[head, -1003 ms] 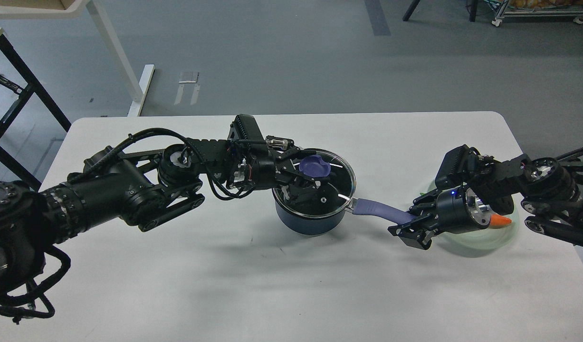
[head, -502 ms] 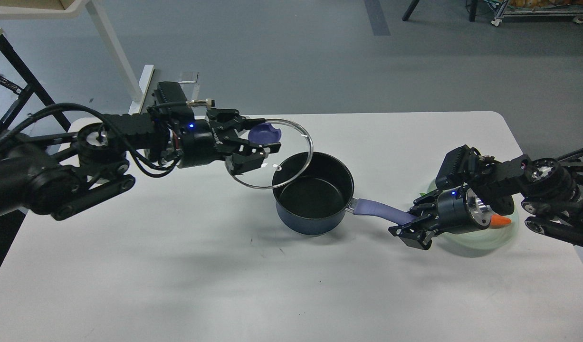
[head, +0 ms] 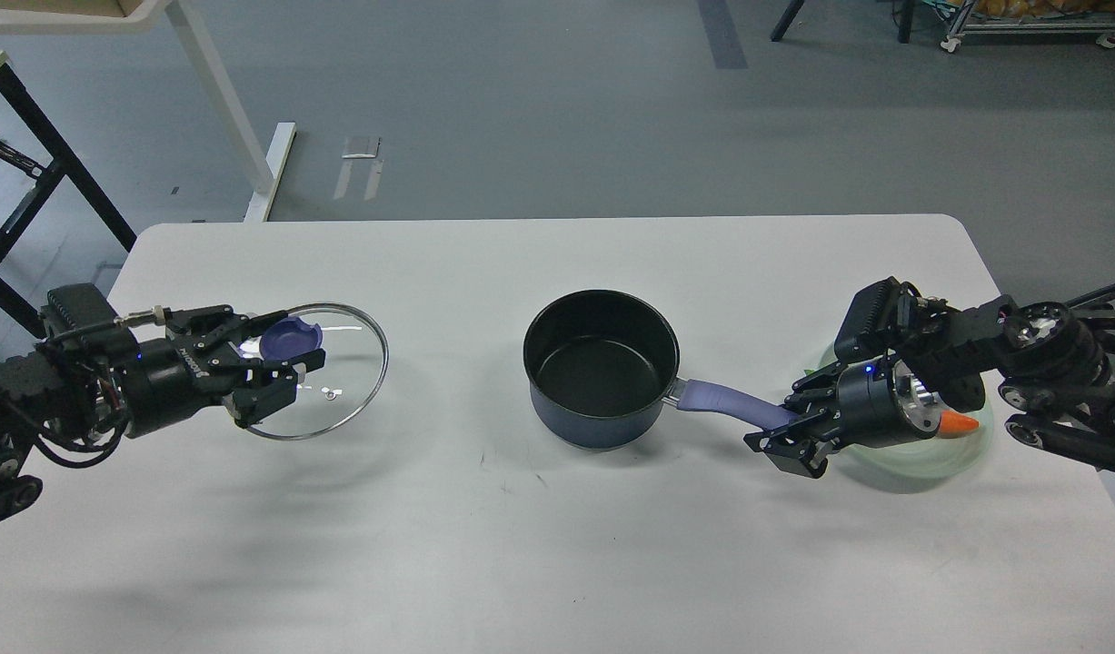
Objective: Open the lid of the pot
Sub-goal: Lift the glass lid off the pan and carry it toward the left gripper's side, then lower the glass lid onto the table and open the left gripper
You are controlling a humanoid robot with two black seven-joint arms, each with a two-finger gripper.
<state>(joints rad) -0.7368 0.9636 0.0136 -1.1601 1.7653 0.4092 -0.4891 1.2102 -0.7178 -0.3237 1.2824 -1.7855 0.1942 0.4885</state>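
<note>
Glass lid [head: 339, 377], gripped at its purple knob [head: 290, 339] by the left hand [head: 275, 359], hangs above the white worktop [head: 448, 545], well left of the uncovered pot [head: 602, 368]; the right hand [head: 789, 436] clamps the pot's purple handle [head: 725, 401].

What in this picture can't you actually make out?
- Head view: whether the glass lid, held by the left gripper, touches the table or hangs above it.
- The green plate and orange item: mostly hidden behind the right gripper, which grips the pot handle.
- The pot looks empty; its near inner wall is hidden.
</note>
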